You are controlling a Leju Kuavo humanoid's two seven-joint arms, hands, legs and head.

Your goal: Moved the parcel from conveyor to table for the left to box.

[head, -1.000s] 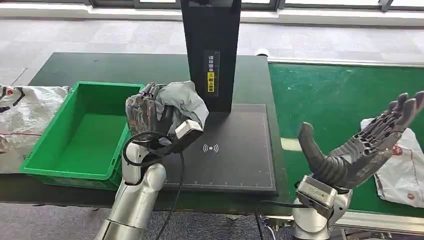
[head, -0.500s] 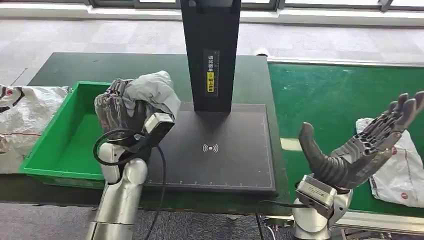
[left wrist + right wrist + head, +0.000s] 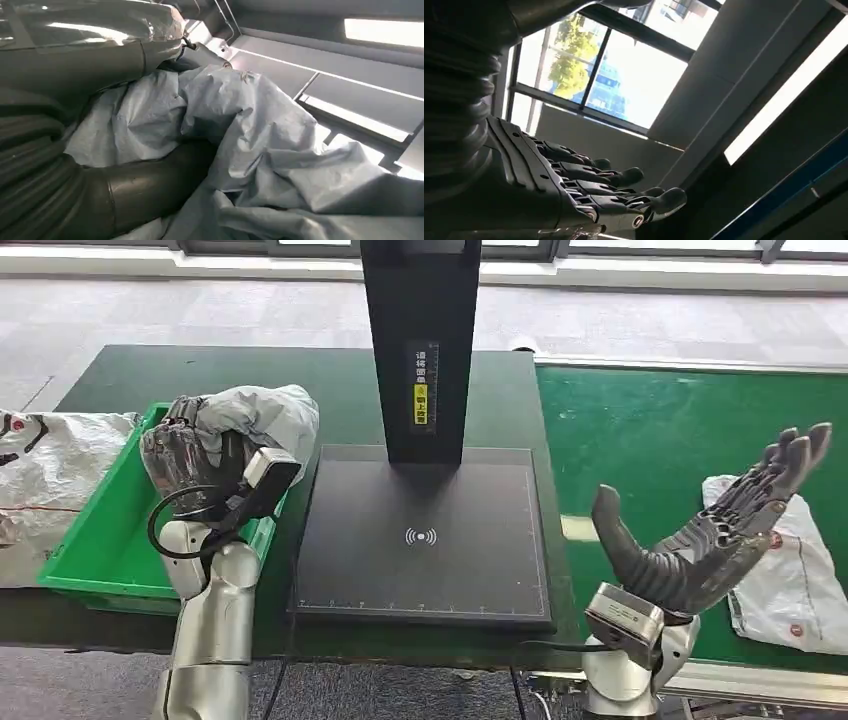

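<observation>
Grey carpet floor (image 3: 200, 310) beyond dark green table (image 3: 250, 375); window (image 3: 599, 85) shows daylight, trees outside; lit ceiling strip (image 3: 385, 32).

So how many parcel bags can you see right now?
3: a grey plastic parcel bag held by the left hand over the green bin; a white one left of the bin; another white one on the conveyor.

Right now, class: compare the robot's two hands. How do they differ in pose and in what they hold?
The left hand grips a crumpled grey parcel over the green bin; the right hand holds nothing. The left hand's fingers curl around the bag; the right hand's are spread, palm up, above the green conveyor. Both are dark, on silver arms.
</observation>
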